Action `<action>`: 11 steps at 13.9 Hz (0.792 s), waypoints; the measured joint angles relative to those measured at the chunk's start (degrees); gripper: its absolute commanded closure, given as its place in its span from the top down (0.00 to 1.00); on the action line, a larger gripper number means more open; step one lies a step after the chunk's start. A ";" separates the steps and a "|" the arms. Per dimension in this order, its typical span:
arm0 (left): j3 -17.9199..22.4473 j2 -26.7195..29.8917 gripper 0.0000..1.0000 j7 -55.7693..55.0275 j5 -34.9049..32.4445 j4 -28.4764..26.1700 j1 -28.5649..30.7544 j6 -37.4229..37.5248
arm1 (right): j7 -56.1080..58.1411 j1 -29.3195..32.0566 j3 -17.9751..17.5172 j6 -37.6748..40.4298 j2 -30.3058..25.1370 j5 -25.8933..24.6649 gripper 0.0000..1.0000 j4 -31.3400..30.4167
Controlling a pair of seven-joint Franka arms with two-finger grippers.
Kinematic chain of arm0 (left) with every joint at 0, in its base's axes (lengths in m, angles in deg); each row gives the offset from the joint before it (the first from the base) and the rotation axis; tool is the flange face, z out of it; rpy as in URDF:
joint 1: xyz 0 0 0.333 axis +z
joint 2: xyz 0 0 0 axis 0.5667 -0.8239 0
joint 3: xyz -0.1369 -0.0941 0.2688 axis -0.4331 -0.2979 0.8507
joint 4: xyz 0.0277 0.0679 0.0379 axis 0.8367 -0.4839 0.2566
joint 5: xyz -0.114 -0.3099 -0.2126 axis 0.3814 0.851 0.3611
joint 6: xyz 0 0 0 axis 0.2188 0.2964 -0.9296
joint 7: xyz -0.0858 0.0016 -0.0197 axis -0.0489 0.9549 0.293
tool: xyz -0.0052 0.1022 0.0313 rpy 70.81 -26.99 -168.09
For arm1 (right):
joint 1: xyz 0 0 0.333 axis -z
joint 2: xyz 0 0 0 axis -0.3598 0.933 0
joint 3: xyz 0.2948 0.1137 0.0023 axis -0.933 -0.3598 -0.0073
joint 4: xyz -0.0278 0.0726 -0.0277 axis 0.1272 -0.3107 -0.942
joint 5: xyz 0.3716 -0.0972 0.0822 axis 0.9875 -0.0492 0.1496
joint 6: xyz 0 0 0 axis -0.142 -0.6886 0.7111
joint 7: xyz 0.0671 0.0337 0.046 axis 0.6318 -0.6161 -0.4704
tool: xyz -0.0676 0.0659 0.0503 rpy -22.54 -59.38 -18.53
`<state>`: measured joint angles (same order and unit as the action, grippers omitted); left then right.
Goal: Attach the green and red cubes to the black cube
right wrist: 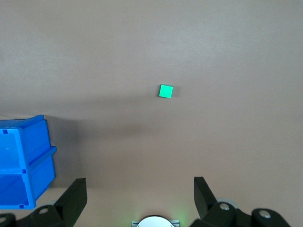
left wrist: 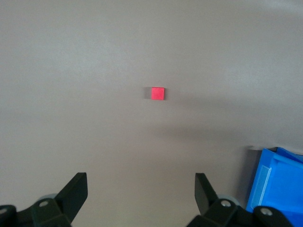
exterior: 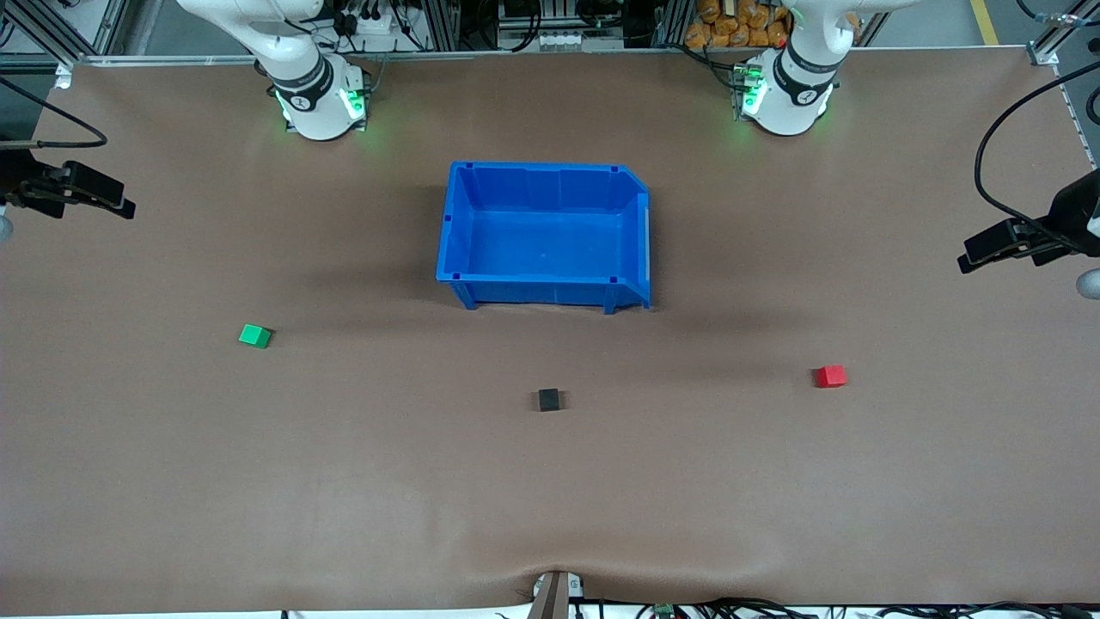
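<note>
Front view, tabletop (exterior: 172, 481): brown surface carrying a blue bin and three small cubes, all well apart from one another.
Front view, blue bin (exterior: 455, 232): open-topped, sitting mid-table between the two arm bases and the cubes.
Front view, black cube (exterior: 549, 399): on the tabletop, nearer the front camera than the bin, roughly in line with it.
Front view, green cube (exterior: 255, 335): toward the right arm's end of the table, slightly farther from the front camera than the black cube.
Front view, red cube (exterior: 831, 376): toward the left arm's end, between the other two cubes in nearness to the camera.
Front view, arms: the bases and lower links show; both grippers appear at the side edges.
Left wrist view, left gripper (left wrist: 141, 189): hangs high over the tabletop, jaws spread wide with nothing between them; the red cube (left wrist: 157, 93) lies below, and a corner of the blue bin (left wrist: 279, 184) shows at the edge.
Right wrist view, right gripper (right wrist: 140, 190): also raised over the tabletop, jaws wide apart and holding nothing; the green cube (right wrist: 165, 91) sits below, with the bin (right wrist: 28, 161) at the edge.
</note>
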<state>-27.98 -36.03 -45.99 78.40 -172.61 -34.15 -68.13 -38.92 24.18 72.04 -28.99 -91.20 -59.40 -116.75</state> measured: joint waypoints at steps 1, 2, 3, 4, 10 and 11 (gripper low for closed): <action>0.00 0.00 1.00 0.00 0.00 -0.01 0.00 0.01 | 0.00 0.00 -0.03 -0.09 -0.01 0.05 1.00 0.02; 0.00 0.00 1.00 0.00 0.00 -0.02 0.00 0.04 | 0.00 -0.01 -0.07 -0.23 -0.02 0.06 1.00 0.15; 0.00 0.00 1.00 0.00 0.00 -0.04 0.00 0.09 | 0.00 -0.01 -0.11 -0.38 -0.04 0.06 1.00 0.44; 0.00 0.00 1.00 0.00 0.00 -0.05 0.01 0.12 | 0.00 -0.02 -0.16 -0.45 -0.06 0.06 1.00 0.85; 0.00 -0.11 1.00 0.35 0.00 0.10 0.03 0.12 | 0.00 -0.07 -0.38 -0.45 -0.11 0.06 1.00 1.54; 0.00 -0.16 1.00 0.37 0.00 0.30 0.03 0.10 | 0.00 -0.07 -0.38 -0.45 -0.11 0.06 1.00 1.54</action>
<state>-27.98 -36.20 -45.61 78.40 -172.32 -34.12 -68.03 -38.92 24.12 71.65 -29.44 -91.31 -59.35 -115.21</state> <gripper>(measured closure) 0.000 0.000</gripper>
